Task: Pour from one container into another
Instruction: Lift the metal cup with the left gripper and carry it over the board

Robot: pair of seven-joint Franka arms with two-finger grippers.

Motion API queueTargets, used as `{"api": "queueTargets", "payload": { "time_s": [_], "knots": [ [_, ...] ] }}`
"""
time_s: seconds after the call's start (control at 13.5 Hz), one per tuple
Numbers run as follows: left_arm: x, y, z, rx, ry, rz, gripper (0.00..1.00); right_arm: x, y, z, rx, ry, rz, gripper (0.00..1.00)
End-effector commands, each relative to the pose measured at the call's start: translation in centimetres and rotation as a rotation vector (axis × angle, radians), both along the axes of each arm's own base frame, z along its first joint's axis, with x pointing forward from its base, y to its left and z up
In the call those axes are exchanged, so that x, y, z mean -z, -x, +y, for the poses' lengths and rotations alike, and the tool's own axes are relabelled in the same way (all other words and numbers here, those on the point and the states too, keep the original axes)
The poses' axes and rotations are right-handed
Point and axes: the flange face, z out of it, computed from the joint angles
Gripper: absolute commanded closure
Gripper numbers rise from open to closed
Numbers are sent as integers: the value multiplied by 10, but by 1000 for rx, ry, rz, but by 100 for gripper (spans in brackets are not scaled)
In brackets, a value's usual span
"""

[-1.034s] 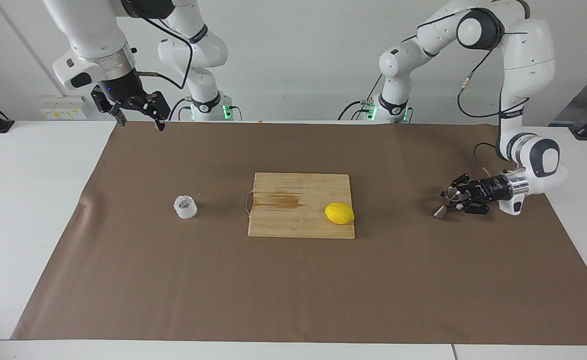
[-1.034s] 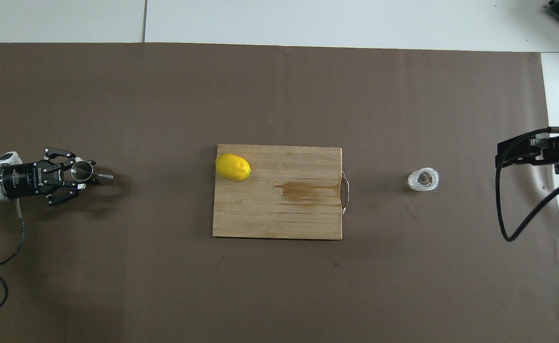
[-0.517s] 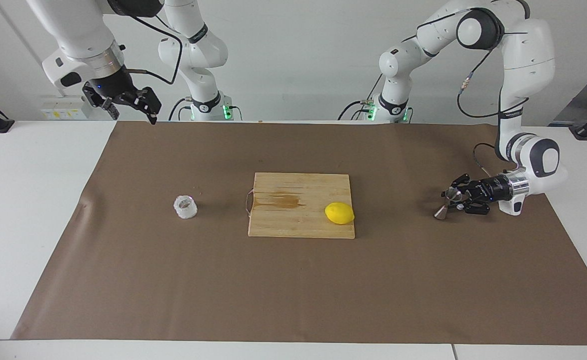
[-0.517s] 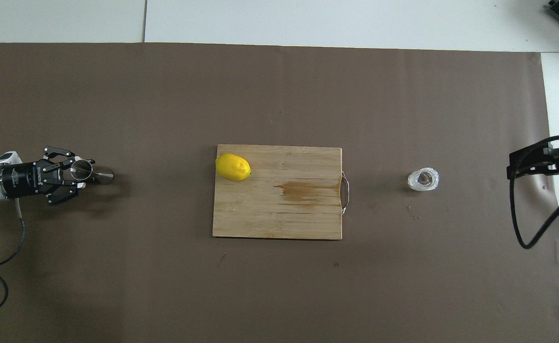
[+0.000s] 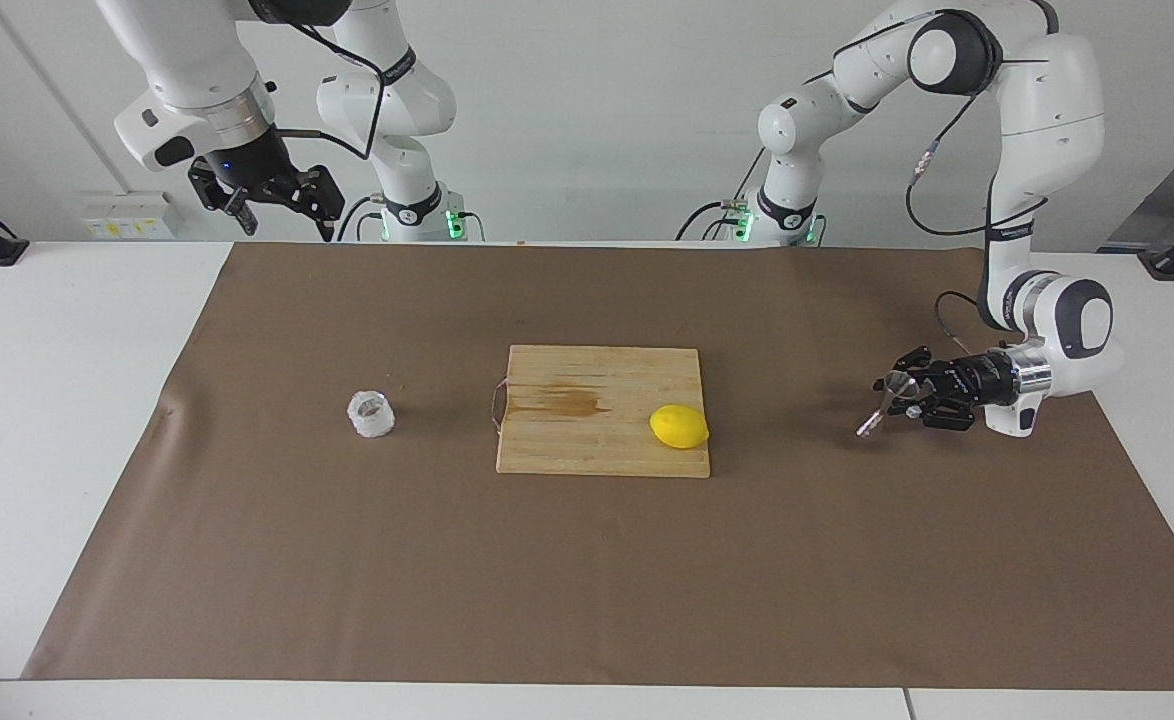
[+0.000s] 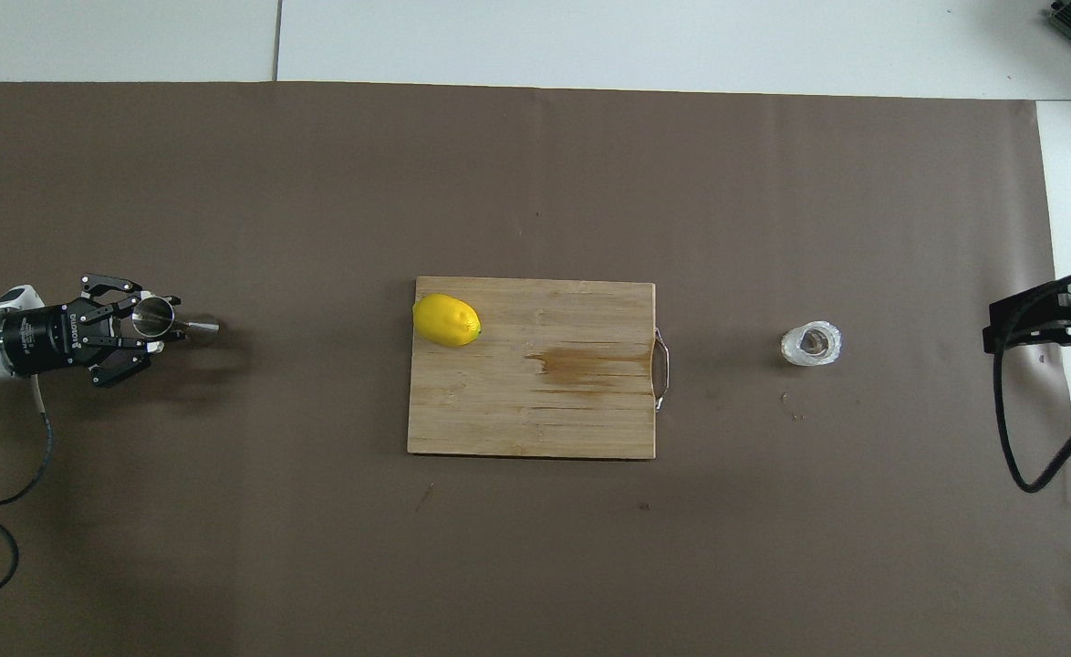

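Gripping steel jigger (image 5: pixel 881 412) at its waist, left pincer (image 5: pixel 897 397) pinches it tilted, low over the brown mat at the left arm's end of the table | clear faceted cup (image 5: pixel 371 413) upright on mat toward right arm's end, untouched | right pincer (image 5: pixel 279 212) spread, raised, waiting | pour not begun.

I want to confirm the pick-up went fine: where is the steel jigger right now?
The steel jigger is gripped, tilted, in the left gripper, at the left arm's end of the brown mat.
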Motion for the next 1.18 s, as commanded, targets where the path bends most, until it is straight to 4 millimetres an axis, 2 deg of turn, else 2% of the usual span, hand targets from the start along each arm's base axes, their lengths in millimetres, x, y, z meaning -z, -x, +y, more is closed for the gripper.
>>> {"api": "queueTargets", "payload": {
  "time_s": [0.0, 0.15, 0.3, 0.44, 0.52, 0.89, 1.11],
  "knots": [
    [-37, -3, -37, 7, -12, 16, 100, 1, 7, -1, -13, -30, -22, 0],
    [-53, -7, -76, 12, -44, 38, 100, 1, 7, 1, -15, -37, -23, 0],
    [-60, -2, -107, 3, -26, 40, 100, 2, 7, 0, -14, -37, -22, 0],
    [-62, 9, -144, -33, -31, 55, 100, 1, 6, -1, -12, -37, -23, 0],
    [-69, 11, -170, -43, -30, 49, 100, 2, 7, -1, -12, -37, -22, 0],
    [-74, 16, -256, -34, 25, 46, 100, 1, 7, -7, -3, -42, -24, 0],
    [-66, 22, -287, -32, 38, 34, 100, 3, 8, -9, 0, -41, -18, 0]
  ]
}}
